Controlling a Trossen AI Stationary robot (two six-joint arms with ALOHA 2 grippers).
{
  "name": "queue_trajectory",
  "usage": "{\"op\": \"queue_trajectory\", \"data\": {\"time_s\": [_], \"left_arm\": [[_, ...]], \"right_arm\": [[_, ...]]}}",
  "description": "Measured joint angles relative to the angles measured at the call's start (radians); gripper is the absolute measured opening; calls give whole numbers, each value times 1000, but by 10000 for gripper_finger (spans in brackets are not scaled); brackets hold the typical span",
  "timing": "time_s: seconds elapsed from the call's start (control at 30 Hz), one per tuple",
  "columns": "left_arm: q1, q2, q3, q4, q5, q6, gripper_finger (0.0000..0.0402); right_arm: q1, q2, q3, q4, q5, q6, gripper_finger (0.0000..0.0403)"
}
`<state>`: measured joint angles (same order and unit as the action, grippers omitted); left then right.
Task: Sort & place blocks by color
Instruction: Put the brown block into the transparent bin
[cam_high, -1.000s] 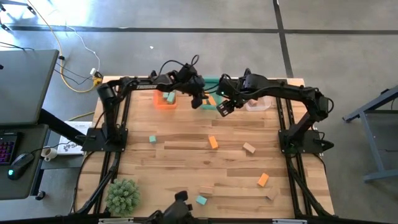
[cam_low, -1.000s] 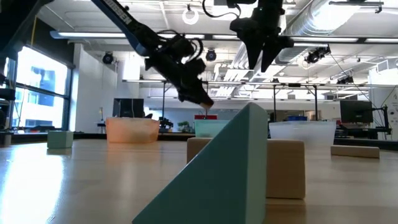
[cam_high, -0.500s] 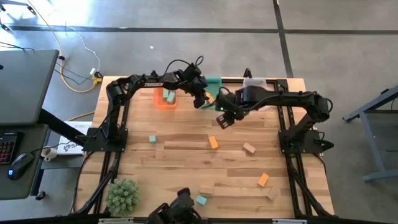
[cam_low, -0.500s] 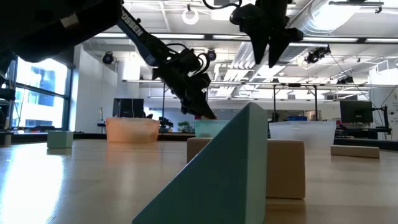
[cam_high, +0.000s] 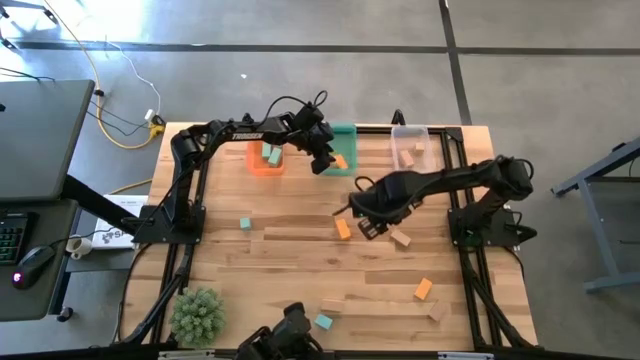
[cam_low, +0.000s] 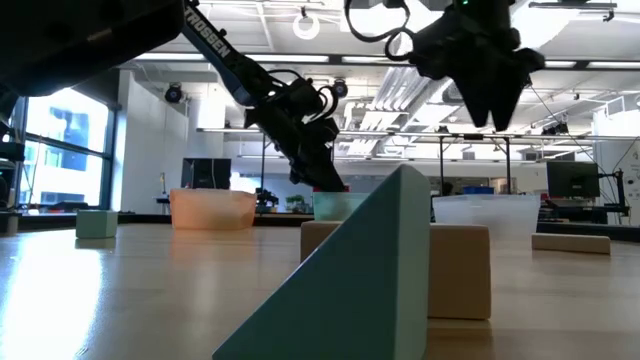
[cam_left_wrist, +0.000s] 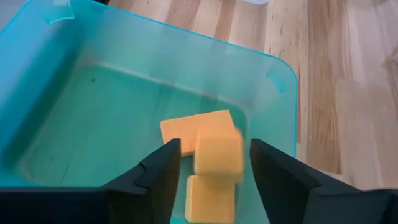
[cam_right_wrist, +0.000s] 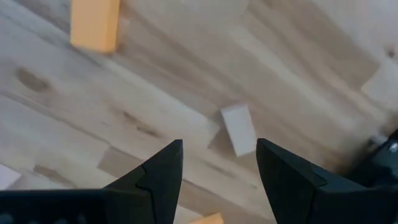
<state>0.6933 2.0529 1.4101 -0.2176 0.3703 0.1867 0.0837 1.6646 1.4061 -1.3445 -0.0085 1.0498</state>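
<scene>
My left gripper (cam_high: 325, 162) hangs open over the teal bin (cam_high: 343, 133). In the left wrist view a blurred orange block (cam_left_wrist: 218, 155) shows between my fingers with a gap on each side. Two more orange blocks (cam_left_wrist: 196, 127) lie on the bin floor. My right gripper (cam_high: 372, 222) is open above the table's middle, pointing down, between an orange block (cam_high: 343, 229) and a light wood block (cam_high: 401, 238). That wood block (cam_right_wrist: 238, 129) lies just ahead of my right fingers (cam_right_wrist: 163, 174). Other teal, orange and wood blocks lie flat on the table.
The orange bin (cam_high: 265, 160), holding teal blocks, and the clear bin (cam_high: 410, 146), holding two wood blocks, flank the teal bin along the far edge. A fuzzy green plant (cam_high: 196, 314) stands at the near left corner. A teal wedge (cam_low: 370, 270) sits close to the low camera.
My right gripper has swung from the far side beside the teal bin toward the near edge and down, and now hangs over the table's middle. My left gripper shifted slightly right over the teal bin, then stayed there.
</scene>
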Motion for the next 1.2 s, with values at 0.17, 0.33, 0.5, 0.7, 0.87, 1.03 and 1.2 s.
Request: {"op": "queue_trajectory", "data": {"time_s": [0.17, 0.33, 0.5, 0.7, 0.87, 1.03, 1.2], "left_arm": [[0, -8, 2, -6, -16, 0, 211], [0, -18, 90, -137, -85, 33, 229], [0, -18, 225, -333, -124, 116, 229], [-7, -28, 342, -515, -113, 139, 228], [-17, -70, 362, -613, -112, 146, 228], [-44, -116, 362, -677, -112, 136, 228], [-93, -153, 360, -729, -112, 107, 228]], "right_arm": [[86, 0, -38, 3, -54, 85, 191], [185, 0, -82, 11, -156, 190, 190], [277, 0, -109, 49, -206, 299, 190], [383, 0, -133, 122, -237, 367, 191], [461, 0, -133, 131, -251, 363, 191], [542, 0, -133, 140, -294, 278, 191], [635, 0, -133, 149, -333, 150, 191]]}}
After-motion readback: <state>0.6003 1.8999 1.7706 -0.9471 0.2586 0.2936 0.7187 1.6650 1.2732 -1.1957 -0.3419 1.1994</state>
